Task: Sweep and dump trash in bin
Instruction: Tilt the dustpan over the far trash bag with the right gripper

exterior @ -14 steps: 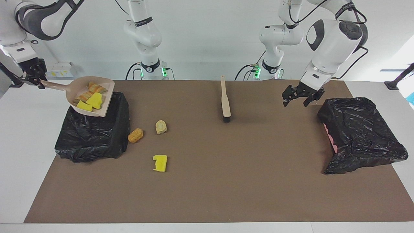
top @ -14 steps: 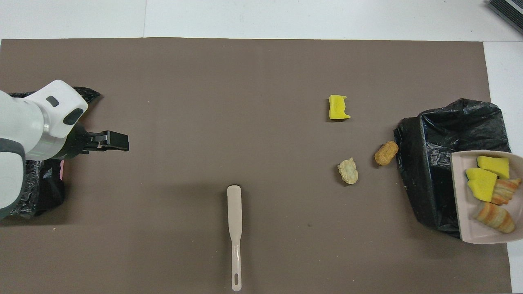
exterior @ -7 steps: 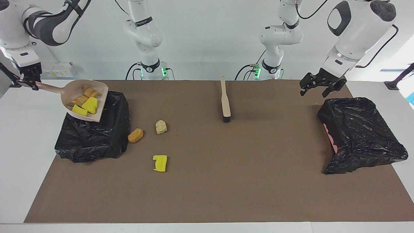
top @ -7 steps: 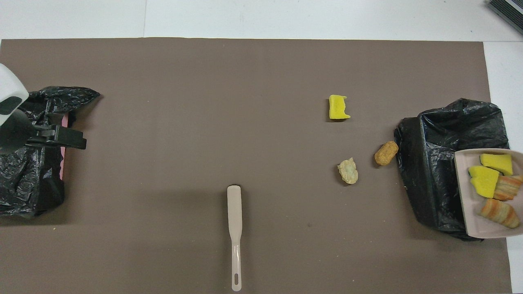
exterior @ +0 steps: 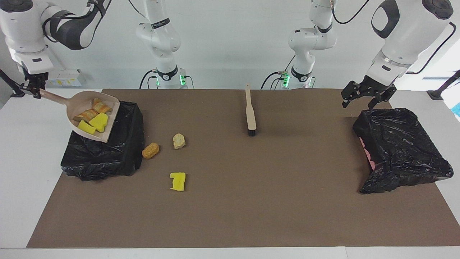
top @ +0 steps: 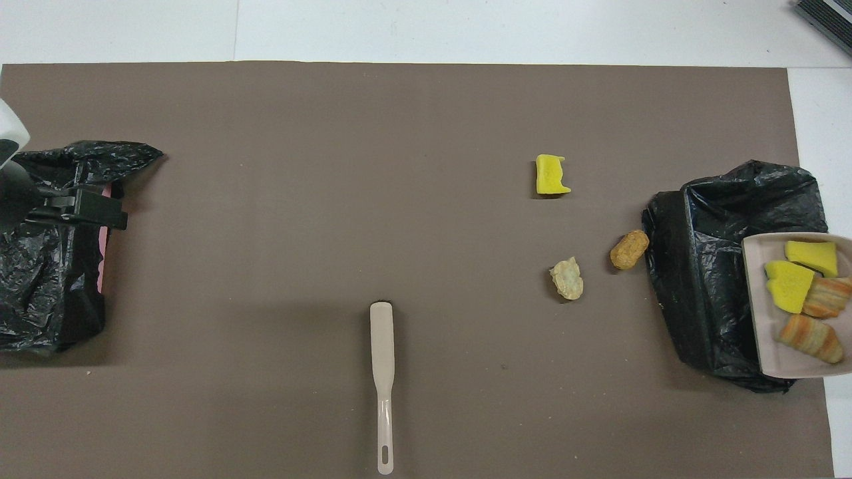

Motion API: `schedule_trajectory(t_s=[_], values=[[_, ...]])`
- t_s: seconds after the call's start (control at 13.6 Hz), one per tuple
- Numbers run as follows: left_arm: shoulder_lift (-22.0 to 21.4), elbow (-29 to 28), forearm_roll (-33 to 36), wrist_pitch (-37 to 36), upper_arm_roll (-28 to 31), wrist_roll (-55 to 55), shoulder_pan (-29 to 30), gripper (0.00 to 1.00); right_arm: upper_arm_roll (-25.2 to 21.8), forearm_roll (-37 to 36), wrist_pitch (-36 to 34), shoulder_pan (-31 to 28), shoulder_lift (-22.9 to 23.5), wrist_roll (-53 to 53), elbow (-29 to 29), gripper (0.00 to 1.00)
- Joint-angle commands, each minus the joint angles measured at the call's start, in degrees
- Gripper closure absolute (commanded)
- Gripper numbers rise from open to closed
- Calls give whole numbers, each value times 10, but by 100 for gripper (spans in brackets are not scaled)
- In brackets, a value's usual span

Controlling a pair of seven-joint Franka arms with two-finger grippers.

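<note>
Dustpan [exterior: 94, 116] handle is clamped in my right gripper [exterior: 33, 89], upper left of the facing view, over the bin [exterior: 104, 151]; my left gripper [exterior: 366, 96] hangs open, upper right.

Bright, even overhead lighting; soft short shadows beneath the brush [exterior: 250, 114] and black bins [exterior: 400, 148], faint sheen on their plastic, both views sharp.

Brush [exterior: 250, 114], second lined bin [exterior: 400, 149]
</note>
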Motion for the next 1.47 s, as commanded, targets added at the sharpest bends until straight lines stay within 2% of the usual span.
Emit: schedule_trajectory(t_s=[0.0, 0.29, 0.44, 0.74, 1.4], values=[[4, 12, 9, -13, -4, 6, 5, 0, 1, -55, 5, 11, -26, 64, -32, 100], [4, 13, 9, -13, -3, 2, 5, 0, 3, -125, -1, 46, -46, 107, -62, 100], [4, 13, 9, -13, -3, 3, 6, 0, 3, -139, -28, 60, -53, 109, -66, 100], [4, 13, 9, -13, -3, 2, 5, 0, 3, -166, -41, 79, -67, 109, -64, 100], [4, 13, 9, -13, -3, 3, 6, 0, 21, -233, -73, 83, -96, 109, -63, 100]])
